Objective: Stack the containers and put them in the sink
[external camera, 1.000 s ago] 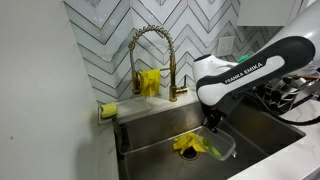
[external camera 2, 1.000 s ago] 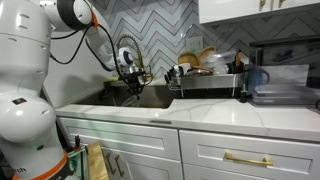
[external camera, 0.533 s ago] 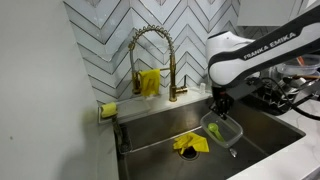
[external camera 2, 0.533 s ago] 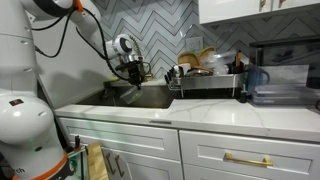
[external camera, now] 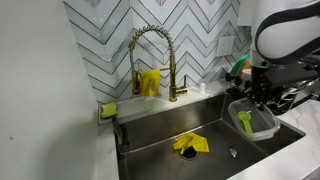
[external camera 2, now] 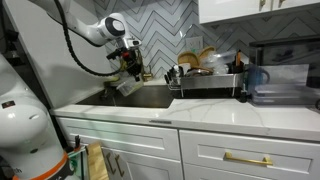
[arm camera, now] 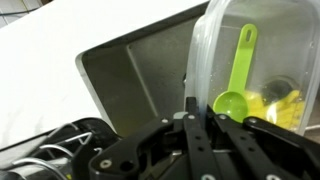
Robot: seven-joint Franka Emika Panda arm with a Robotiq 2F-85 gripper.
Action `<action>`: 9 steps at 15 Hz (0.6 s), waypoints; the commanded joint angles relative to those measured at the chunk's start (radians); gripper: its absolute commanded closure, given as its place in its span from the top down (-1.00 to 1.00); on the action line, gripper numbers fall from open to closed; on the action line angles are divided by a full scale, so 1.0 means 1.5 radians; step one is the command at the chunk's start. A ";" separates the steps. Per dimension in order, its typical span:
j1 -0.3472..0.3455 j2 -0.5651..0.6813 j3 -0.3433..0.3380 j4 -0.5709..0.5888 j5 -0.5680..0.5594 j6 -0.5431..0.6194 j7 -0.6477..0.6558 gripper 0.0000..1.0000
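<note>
Setting: kitchen corner with a herringbone tile wall (external camera: pixel 90 40), a white countertop (external camera 2: pixel 200 115) and a steel sink (external camera: pixel 160 135).
Claw: the gripper (external camera: pixel 243 100) is clamped on one wall of a clear plastic container (external camera: pixel 258 122). In the wrist view its fingers (arm camera: pixel 190 120) pinch the container's edge, the jaws nearly together.
Container: held in the air with its mouth up, clear of the basin floor. It hangs over the side of the sink away from the faucet.
Contents: a green spoon (external camera: pixel 246 121) lies inside. In the wrist view its bowl end points toward the gripper.
Arm: the white Franka arm (external camera: pixel 290 30) enters at the upper corner, wrist pointing down. In an exterior view it arches (external camera 2: pixel 100 30) high from the base across to the sink.
Basin floor: a crumpled yellow cloth (external camera: pixel 190 144) lies near the middle, apart from the container.
Faucet: gold spring faucet (external camera: pixel 150 50) with a yellow towel (external camera: pixel 150 82) draped on it.
Ledge: a yellow sponge (external camera: pixel 108 110) sits at the sink's back corner.
Counter: a loaded dish rack (external camera 2: pixel 205 82) stands just beside the sink.
</note>
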 commanded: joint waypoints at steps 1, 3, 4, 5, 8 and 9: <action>-0.024 -0.020 0.013 -0.017 0.005 0.009 0.007 -0.89; -0.031 -0.040 0.012 -0.039 0.007 0.020 0.015 -0.89; -0.031 -0.042 0.013 -0.042 0.008 0.021 0.019 -0.97; -0.036 -0.039 0.009 -0.039 0.012 0.009 0.015 -0.97; -0.072 -0.047 -0.012 -0.045 0.028 -0.030 0.062 -0.97; -0.084 -0.050 -0.020 -0.050 0.033 -0.035 0.074 -0.97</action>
